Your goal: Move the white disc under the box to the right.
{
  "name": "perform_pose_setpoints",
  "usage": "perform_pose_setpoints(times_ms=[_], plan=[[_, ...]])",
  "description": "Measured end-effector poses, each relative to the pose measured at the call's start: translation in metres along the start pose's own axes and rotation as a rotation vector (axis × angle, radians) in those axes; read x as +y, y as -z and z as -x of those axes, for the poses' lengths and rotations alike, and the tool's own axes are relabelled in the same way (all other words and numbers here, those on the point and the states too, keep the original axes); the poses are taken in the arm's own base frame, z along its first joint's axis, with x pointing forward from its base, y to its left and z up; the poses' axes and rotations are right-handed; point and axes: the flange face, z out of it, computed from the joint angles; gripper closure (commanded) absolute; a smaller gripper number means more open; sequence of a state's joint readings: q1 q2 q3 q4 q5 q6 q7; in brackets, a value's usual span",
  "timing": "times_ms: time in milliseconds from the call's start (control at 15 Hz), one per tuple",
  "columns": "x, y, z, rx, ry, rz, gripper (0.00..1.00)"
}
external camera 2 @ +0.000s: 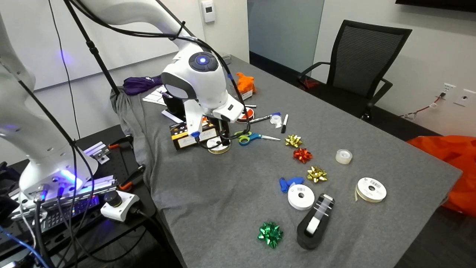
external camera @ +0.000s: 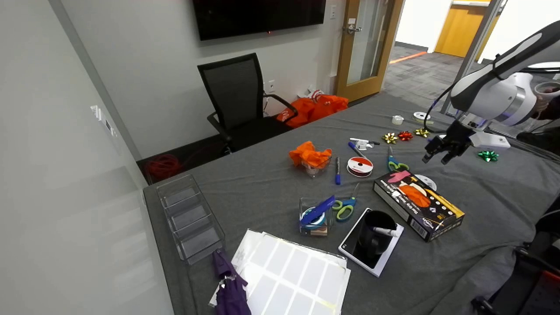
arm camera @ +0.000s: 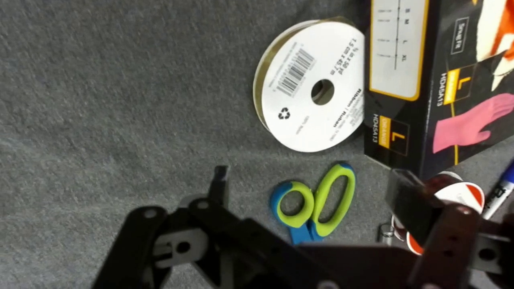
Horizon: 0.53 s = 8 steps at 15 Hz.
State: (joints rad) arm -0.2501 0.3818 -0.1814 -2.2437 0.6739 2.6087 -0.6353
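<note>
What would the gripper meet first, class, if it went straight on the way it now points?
Probably the gray tablecloth between the white disc and the scissors: in the wrist view, the gap in the open gripper lines up there. Depth is unclear, so the disc, scissors or box could come first.

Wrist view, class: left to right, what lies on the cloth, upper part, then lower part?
Upper: white round ribbon disc, black rectangular printed box. Lower: green-and-blue scissors, round red-and-white spool, white marker with blue end.
</note>
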Motion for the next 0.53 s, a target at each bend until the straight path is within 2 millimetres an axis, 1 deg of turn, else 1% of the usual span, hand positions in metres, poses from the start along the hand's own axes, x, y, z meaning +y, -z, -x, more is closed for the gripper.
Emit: perform_pose_setpoints(times_ms=[267,533], plan=[[-0.002,-0.002,0.0,-0.002,0.003,-0.01,0.0],[0.013,-0.014,0.0,-0.015,-0.009,-0.021,0.0]])
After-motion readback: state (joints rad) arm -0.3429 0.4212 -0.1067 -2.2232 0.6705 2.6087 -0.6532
